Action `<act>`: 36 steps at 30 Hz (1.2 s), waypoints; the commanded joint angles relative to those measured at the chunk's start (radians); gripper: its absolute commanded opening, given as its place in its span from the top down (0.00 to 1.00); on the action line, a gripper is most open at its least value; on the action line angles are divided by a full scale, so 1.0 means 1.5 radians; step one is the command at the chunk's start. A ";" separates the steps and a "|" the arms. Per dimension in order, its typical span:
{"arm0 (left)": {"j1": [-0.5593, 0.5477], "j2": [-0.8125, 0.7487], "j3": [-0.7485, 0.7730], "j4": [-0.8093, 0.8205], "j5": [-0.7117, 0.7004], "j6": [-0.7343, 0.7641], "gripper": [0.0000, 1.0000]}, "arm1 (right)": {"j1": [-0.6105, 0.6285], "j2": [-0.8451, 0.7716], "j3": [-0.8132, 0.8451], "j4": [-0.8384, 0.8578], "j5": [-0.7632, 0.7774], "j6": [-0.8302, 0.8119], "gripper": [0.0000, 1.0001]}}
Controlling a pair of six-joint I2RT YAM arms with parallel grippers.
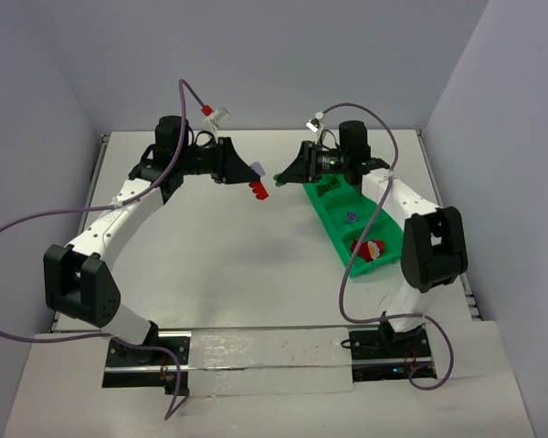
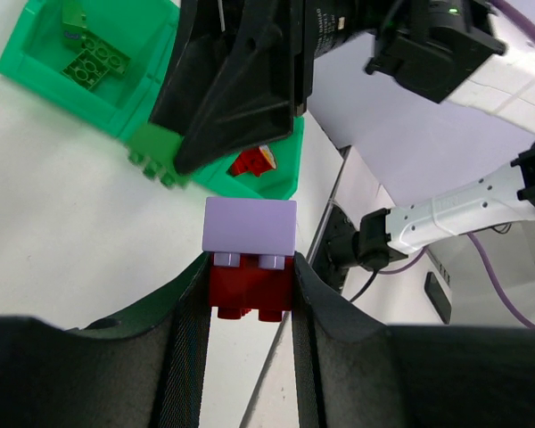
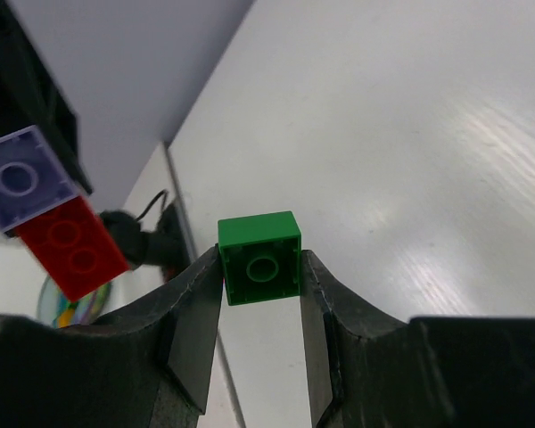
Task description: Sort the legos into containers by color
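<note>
L gripper (image 2: 250,278) is seen closed narrow on a red brick (image 2: 250,290), pinched btw the two fingers. A purple brick (image 2: 250,226) is stacked on it and sticks out just past the fingertips. The pair is held above the table (image 1: 210,265).

R gripper (image 3: 260,272) is closed on a green brick (image 3: 259,259), gripped by its sides right at the fingertips, w/ a ringed face turned to the wrist cam.

The two grippers are pointed at each other, tips near but apart. In the R wrist view the red/purple stack is seen up and left of the R fingers.

The green tray (image 1: 333,228) is found below and behind the R gripper's tips, and beyond the L gripper's tips. Inside it:
- green bricks (image 2: 94,62) are seen in the compartment nearest the R fingertips;
- a purple piece (image 1: 350,217) is seen in the middle one;
- a red piece (image 1: 373,248) w/ white bits is seen in the one furthest back, toward the R arm base.
</note>
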 commanded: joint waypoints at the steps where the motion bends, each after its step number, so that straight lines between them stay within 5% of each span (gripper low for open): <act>1: 0.000 -0.020 0.038 -0.008 -0.037 0.014 1.00 | -0.019 -0.057 0.016 -0.115 0.374 -0.043 1.00; 5: -0.003 -0.018 0.039 -0.020 -0.064 0.016 1.00 | -0.038 -0.048 0.026 -0.187 0.688 -0.014 1.00; 14: -0.013 -0.019 0.038 -0.031 -0.084 0.018 1.00 | -0.054 0.030 0.073 -0.206 0.815 -0.029 0.84; 23: -0.020 -0.013 0.045 -0.037 -0.084 0.022 1.00 | -0.058 0.078 0.125 -0.208 0.786 -0.047 0.44; 30: -0.020 -0.003 0.053 -0.041 -0.066 0.029 1.00 | -0.058 0.021 0.117 -0.217 0.774 -0.068 0.40; 33: -0.020 0.002 0.056 -0.040 -0.049 0.036 1.00 | -0.058 -0.038 0.083 -0.175 0.656 -0.111 0.42; 36: -0.020 0.009 0.062 -0.043 -0.022 0.044 1.00 | -0.057 -0.096 0.034 -0.091 0.391 -0.142 0.44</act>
